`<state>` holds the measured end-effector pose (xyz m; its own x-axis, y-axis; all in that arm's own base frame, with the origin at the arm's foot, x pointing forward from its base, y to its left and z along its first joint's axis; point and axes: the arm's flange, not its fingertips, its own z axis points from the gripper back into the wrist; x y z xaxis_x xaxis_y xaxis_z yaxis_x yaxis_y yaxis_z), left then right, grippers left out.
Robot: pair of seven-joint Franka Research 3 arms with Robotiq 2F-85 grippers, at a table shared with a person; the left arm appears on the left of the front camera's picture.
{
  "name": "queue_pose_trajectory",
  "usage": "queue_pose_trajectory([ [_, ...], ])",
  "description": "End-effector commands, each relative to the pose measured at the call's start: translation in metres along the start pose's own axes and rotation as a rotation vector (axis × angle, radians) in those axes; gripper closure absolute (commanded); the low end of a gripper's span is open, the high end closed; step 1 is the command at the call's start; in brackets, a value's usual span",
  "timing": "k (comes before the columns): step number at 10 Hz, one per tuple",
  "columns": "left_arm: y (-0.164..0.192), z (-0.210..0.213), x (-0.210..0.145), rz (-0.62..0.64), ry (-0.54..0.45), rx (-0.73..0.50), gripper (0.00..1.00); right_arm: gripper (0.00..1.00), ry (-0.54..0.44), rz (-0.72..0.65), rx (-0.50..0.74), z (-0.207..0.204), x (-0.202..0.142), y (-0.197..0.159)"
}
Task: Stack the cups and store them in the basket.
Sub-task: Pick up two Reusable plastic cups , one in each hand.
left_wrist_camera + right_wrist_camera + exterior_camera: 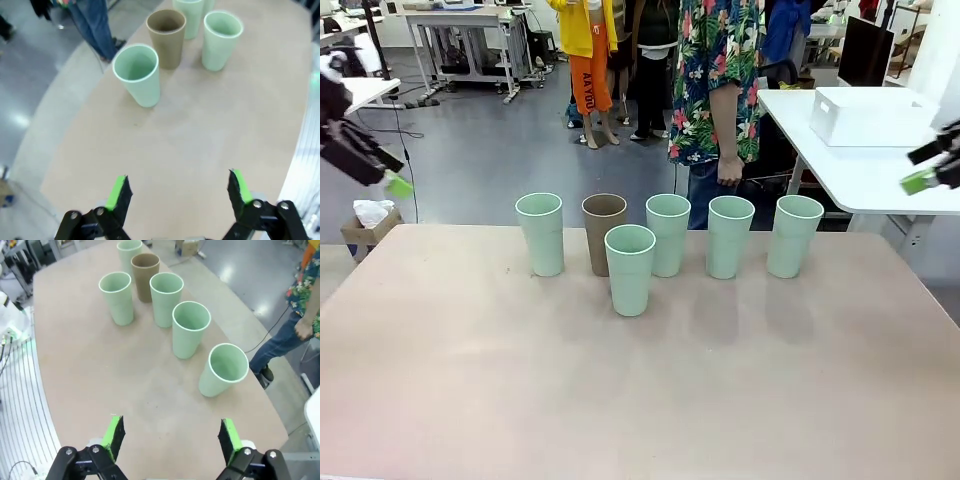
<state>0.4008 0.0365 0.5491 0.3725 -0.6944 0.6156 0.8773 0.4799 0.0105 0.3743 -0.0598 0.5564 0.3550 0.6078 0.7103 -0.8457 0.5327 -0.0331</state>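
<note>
Cups (630,270), six tall tapered matte plastic tumblers, five pale mint green plus one brown cup (604,232), all stand upright and separate on the beige surface (620,400). None is nested, so by my reading stacking has not begun and storing is all to do.

The left end effector (180,187) hangs empty, fingers spread wide; the nearest mint cup (137,75) stands ahead of it, the brown one just beyond. The right end effector (172,432) is likewise spread and empty, the end mint cup (223,370) closest ahead. The white rectangular plastic basket (870,125) sits on a white side table (840,170) near the right end effector, well apart from the cups. A person (720,80) stands beyond the row. Nothing blocks either approach.
</note>
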Motion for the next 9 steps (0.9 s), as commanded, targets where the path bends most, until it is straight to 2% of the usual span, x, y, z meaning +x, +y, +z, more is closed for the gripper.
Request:
queue_pose_trajectory([
  [1,0.018,0.022,-0.039,-0.057,-0.089,-0.052,0.00,0.00,-0.096,-0.007,0.037,0.016,-0.034,-0.004],
  [5,0.026,0.049,-0.102,-0.079,-0.236,-0.073,0.00,0.00,-0.184,0.042,0.050,0.027,-0.075,-0.001],
  [9,0.021,0.049,-0.116,-0.083,-0.300,-0.075,0.00,0.00,-0.230,0.041,0.057,0.033,-0.090,0.003],
])
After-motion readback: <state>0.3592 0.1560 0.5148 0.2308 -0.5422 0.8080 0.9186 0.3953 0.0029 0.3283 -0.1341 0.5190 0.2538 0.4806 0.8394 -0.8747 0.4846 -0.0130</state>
